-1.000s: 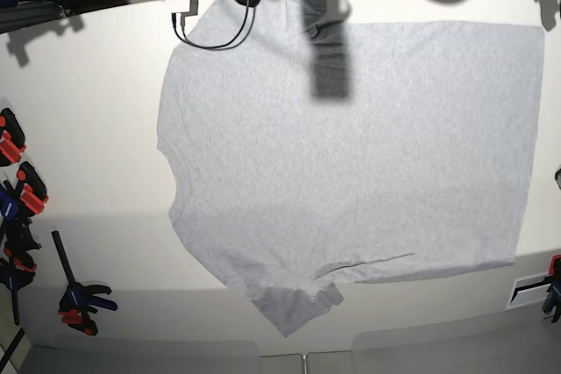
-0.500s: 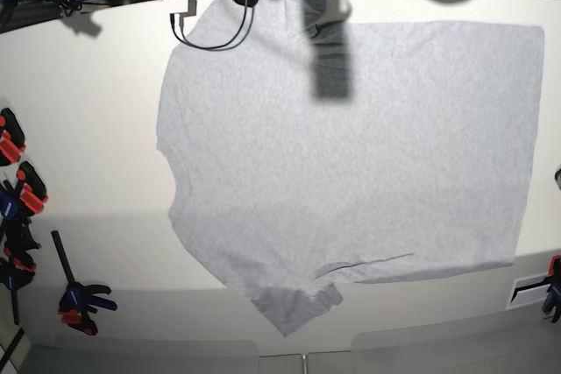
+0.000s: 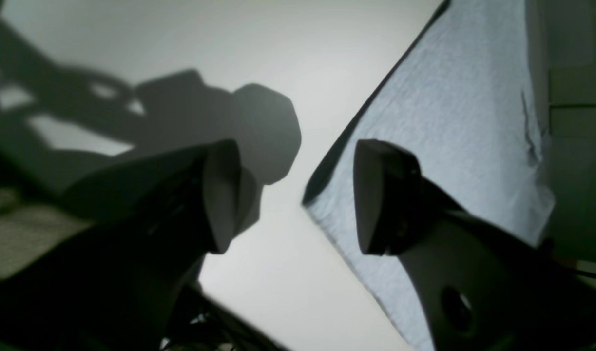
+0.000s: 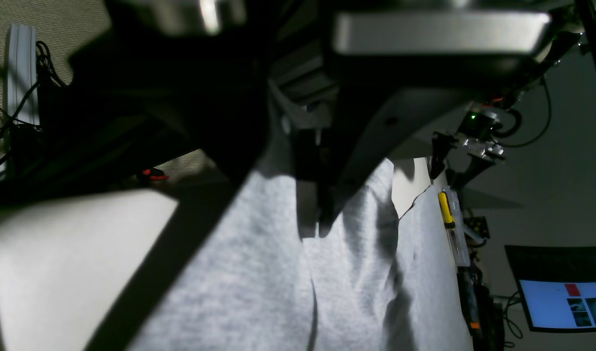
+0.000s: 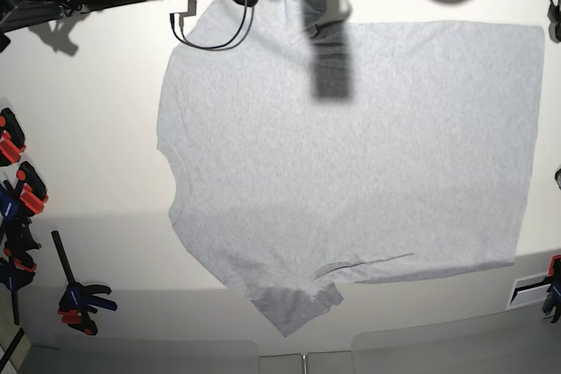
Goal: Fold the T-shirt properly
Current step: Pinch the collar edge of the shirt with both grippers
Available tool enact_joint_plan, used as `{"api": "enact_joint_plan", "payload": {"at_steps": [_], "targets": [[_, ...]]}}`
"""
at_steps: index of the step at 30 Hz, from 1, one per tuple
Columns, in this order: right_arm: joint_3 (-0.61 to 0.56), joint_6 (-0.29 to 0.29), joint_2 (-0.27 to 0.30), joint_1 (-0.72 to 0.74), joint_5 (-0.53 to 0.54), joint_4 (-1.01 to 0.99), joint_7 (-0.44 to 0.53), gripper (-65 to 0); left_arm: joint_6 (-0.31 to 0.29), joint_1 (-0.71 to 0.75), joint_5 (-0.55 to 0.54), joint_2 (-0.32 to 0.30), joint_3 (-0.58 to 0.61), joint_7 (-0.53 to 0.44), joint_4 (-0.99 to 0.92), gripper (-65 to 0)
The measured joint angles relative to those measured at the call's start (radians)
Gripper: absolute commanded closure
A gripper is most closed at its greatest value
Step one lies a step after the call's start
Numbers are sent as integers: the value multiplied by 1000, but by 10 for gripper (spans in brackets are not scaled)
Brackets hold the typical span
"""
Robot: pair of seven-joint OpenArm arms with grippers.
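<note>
The base camera looked straight down on the whole T-shirt (image 5: 351, 155). Both wrist cameras sat low and close over its edges, the left one blurred, seemingly near a corner.

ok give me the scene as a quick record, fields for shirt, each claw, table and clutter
shirt: T-shirt, light grey, spread flat, plain side up, one sleeve poking out at the near edge
left claw: left claw open, empty, above the table by a corner of the shirt
right claw: right claw shut, fingertips just over the grey fabric; whether it pinches cloth cannot be told
table: white table, shirt fills most of it
clutter: clamps with orange and black handles along one side; black cable looped over the shirt's far edge
</note>
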Motion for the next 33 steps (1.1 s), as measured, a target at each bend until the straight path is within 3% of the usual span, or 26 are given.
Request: {"api": "enact_joint_plan", "payload": {"at_steps": [6,15,33], "targets": [[0,0,0,0,0,0,-2,0,0,-19,0,2,7,8,0,-342],[0,0,-1,0,0,0,-3,0,-48,-19,-31,25,7,154,0,-342],[0,0,0,0,0,0,-3,0,-55,-22,-56,51,56,154,7,-342]]}}
